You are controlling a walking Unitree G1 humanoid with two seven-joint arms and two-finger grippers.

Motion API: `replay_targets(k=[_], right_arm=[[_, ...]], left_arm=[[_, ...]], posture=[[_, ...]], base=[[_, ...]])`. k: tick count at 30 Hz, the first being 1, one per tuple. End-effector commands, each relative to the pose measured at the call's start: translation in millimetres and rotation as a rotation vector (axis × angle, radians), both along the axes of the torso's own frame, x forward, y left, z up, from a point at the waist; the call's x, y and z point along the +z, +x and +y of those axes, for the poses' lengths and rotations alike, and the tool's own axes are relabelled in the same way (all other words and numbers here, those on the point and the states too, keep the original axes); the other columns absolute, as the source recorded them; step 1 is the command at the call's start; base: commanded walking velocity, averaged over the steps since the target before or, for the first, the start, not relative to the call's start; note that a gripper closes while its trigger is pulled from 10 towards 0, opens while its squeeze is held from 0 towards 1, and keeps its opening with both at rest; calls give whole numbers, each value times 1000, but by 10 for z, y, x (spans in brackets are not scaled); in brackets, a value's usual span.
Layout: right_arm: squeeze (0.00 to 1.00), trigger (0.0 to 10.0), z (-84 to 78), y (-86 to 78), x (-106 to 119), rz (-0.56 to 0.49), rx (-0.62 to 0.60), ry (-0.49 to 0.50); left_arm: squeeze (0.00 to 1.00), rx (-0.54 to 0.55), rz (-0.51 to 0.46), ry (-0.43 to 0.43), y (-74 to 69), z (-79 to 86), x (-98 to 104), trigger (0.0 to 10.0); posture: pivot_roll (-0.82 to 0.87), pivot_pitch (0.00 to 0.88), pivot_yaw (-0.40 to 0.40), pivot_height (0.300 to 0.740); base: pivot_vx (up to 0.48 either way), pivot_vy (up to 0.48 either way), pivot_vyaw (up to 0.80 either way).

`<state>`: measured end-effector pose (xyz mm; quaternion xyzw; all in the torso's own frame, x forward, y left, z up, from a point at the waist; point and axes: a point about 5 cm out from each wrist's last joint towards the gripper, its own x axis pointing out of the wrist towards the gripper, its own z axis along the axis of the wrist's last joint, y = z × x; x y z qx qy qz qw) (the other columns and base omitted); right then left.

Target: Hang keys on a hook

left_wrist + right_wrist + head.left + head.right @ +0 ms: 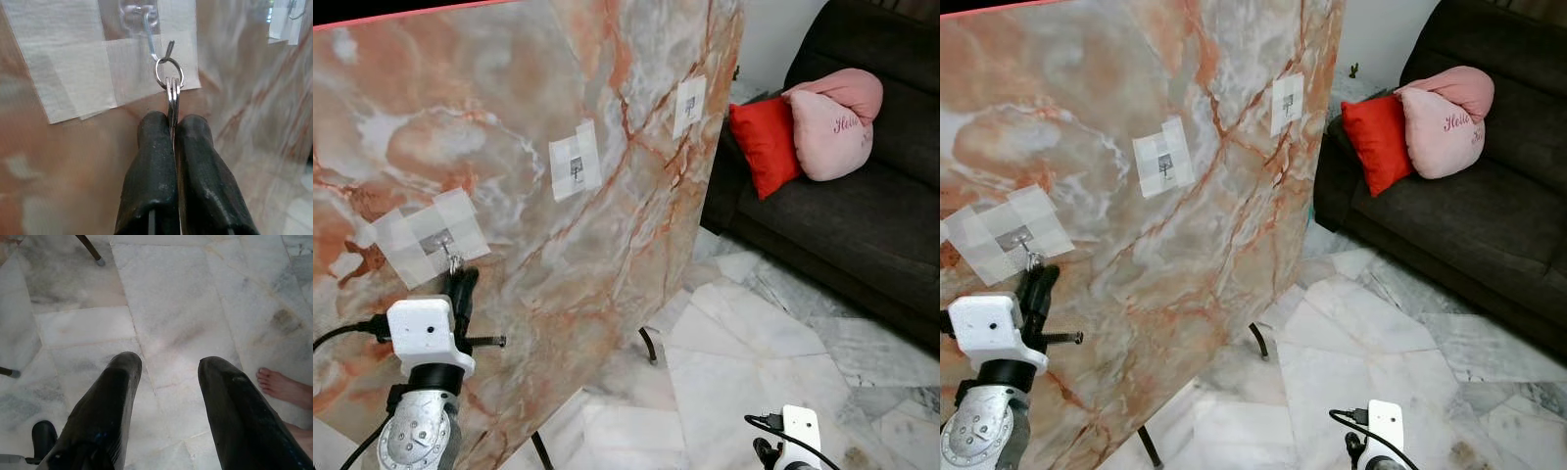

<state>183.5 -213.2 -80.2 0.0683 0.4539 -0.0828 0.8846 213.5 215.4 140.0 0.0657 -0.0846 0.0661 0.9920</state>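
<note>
Currently:
keys (172,95): three, long axis in line with left claw (173,128), ring on hook (151,41)
left claw: clamped on keys
right claw (168,369): spread apart
hooks on board (607,235): three

A: keys (171,100) — blades buried between the left gripper (172,125) fingers, just the ring and tops visible.
B: hook (150,36) mount?
A: blurred behind tape. Person's foot (281,384) cut by frame edge.
</note>
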Motion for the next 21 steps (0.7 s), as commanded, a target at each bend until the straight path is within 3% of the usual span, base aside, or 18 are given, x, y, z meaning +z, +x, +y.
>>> replay_targets(k=[1,11,16,17,18,21], right_arm=[[0,10000,-59,38,31,-13,-9,-14],[0,10000,-61,38,32,-14,-8,-15],[0,10000,-64,37,32,-13,-8,-16],[0,10000,-65,37,32,-13,-8,-16],[0,10000,-67,36,32,-12,-7,-17],[0,10000,-66,35,31,-12,-6,-17]], left_arm=[[0,-23,29,5,-3,-42,-43,10000],[0,-12,6,11,-10,-33,-8,10000],[0,-28,-12,71,7,-61,43,10000],[184,-31,-14,82,11,-70,49,10000],[1000,-30,-22,90,20,-86,62,10000],[1000,-19,-29,102,34,-94,83,10000]], posture=[[138,0,-91,740],[138,0,-93,740],[138,0,-93,740],[137,0,-94,740],[137,0,-94,740],[138,0,-95,740]], base=[[0,0,0],[0,0,0],[0,0,0],[0,0,0],[0,0,0],[0,0,0]])
